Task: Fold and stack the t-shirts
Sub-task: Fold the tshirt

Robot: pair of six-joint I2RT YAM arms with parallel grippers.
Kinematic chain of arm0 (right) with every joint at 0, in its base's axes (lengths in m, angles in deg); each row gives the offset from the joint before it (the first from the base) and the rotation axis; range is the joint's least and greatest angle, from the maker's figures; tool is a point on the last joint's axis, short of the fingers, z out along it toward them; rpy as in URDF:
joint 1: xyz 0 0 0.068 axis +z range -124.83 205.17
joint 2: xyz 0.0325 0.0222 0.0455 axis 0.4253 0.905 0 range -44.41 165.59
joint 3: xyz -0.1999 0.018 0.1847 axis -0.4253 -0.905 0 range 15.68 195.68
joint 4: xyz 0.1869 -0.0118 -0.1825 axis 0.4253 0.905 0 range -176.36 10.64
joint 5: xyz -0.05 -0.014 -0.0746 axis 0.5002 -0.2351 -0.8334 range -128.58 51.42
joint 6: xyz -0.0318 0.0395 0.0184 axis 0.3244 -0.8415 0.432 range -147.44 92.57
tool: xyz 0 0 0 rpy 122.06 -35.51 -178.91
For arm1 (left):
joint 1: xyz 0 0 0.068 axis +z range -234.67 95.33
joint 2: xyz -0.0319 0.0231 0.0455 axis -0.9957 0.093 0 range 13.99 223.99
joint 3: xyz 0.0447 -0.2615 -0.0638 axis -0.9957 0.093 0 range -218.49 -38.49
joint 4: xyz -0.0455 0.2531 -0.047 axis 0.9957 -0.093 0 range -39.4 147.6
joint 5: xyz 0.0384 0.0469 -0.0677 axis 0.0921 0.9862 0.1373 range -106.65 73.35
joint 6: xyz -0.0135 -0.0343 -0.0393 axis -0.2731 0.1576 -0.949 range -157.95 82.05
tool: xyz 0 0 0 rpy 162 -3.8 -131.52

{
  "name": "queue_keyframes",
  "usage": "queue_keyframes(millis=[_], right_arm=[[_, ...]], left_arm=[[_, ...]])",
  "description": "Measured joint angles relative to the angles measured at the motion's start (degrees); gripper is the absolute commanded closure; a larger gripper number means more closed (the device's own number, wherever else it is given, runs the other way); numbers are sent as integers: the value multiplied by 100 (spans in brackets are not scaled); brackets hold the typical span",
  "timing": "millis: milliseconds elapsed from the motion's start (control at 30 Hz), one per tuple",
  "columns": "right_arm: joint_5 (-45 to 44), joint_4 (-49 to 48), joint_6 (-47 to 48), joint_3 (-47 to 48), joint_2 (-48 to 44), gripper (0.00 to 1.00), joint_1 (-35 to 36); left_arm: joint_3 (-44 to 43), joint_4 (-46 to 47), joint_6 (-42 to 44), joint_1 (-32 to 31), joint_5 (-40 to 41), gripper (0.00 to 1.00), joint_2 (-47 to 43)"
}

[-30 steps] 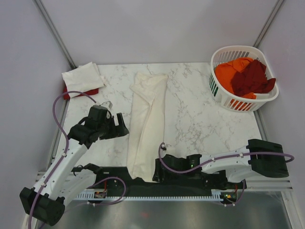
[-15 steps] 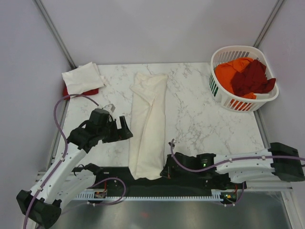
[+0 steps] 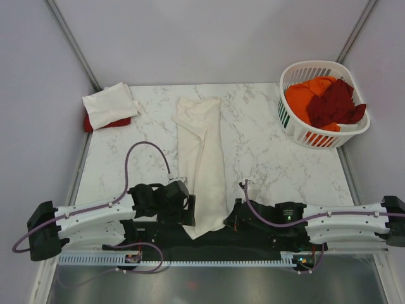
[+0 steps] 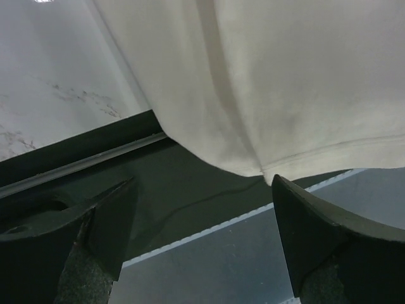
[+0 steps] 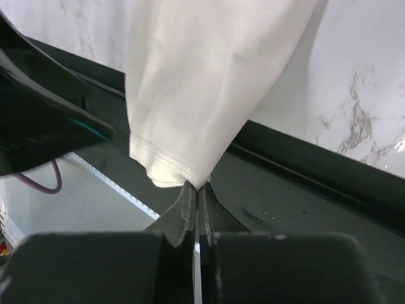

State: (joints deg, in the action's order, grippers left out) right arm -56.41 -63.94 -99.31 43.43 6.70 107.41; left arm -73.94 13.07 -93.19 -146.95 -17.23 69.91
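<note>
A cream t-shirt [image 3: 202,152], folded into a long strip, lies down the middle of the marble table [image 3: 272,158]. Its lower hem hangs over the near edge. My right gripper [image 3: 229,223] is shut, its tips pinching the hem's right corner; in the right wrist view the t-shirt [image 5: 202,95] meets the right gripper [image 5: 197,187] at the stitched edge. My left gripper [image 3: 190,212] stands open just left of the hem. In the left wrist view the t-shirt [image 4: 272,82] hangs above the left gripper [image 4: 202,183], with nothing between the jaws.
A folded white t-shirt [image 3: 109,104] rests on a red one at the back left corner. A white laundry basket [image 3: 288,120] at the back right holds orange [image 3: 304,95] and dark red [image 3: 335,104] shirts. The black base rail [image 3: 253,244] runs along the near edge.
The left arm swung from the table's left side down to the near edge beside the hem. The right gripper shifted right, shut on the hem corner, and the shirt's lower end moved right.
</note>
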Motion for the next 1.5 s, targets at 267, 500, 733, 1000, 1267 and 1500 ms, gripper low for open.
queue_keyframes(millis=[267,500,733,1000,1267,1500], right_arm=[[-424,332,483,807,74,100,-24],[-553,555,452,535,-317,100,-24],[-654,800,350,466,-527,100,-28],[-667,852,310,452,-461,100,-28],[-675,918,313,455,-330,100,-28],[-901,1237,481,741,-138,100,-28]], left_arm=[[162,487,-1021,-916,529,32,433],[752,1327,-1436,-1305,1010,32,476],[1342,2625,-1550,-1314,1276,11,658],[1318,3434,-1569,-1325,1397,74,1307],[1316,3652,-1585,-1335,1373,98,1436],[883,2470,-1587,-1333,1357,98,367]])
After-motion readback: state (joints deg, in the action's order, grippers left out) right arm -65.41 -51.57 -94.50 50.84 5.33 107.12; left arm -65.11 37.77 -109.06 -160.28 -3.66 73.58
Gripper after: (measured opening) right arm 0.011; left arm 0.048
